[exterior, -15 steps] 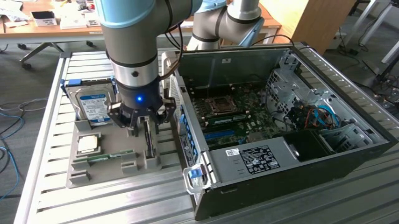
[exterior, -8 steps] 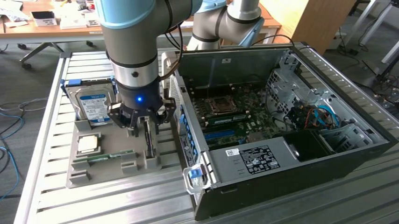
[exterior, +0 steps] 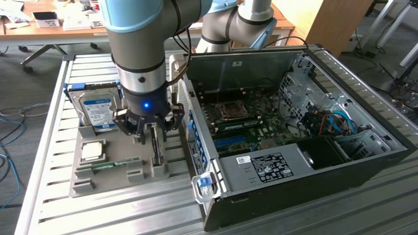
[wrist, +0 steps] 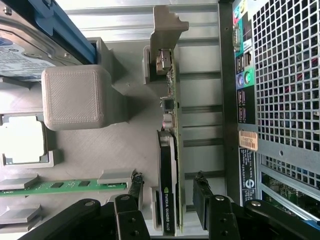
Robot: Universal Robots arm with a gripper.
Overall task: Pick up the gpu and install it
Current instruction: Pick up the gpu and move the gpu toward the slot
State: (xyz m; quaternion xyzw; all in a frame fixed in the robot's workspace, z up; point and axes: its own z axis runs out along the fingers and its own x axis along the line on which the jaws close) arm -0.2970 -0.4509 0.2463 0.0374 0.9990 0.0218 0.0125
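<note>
The gpu [exterior: 156, 148] stands on its edge in a slot of the grey holder tray [exterior: 88, 188], beside the open computer case [exterior: 294, 127]. In the wrist view I see the gpu [wrist: 173, 120] edge-on, with its black fan housing toward me and its grey metal bracket [wrist: 167, 20] at the far end. My gripper [exterior: 151, 128] hangs directly over the card. The gripper [wrist: 167, 187] is open, with one black finger [wrist: 134, 187] on the fan side and the other on the board side. A small gap shows between each finger and the card.
On the same tray stand a silver hard drive [exterior: 98, 110] with a blue-white label, a square processor [exterior: 93, 151] and a narrow green memory stick [exterior: 107, 165]. The case's motherboard [exterior: 248, 125] lies exposed. The case's rear grille [wrist: 285, 75] is close beside the card.
</note>
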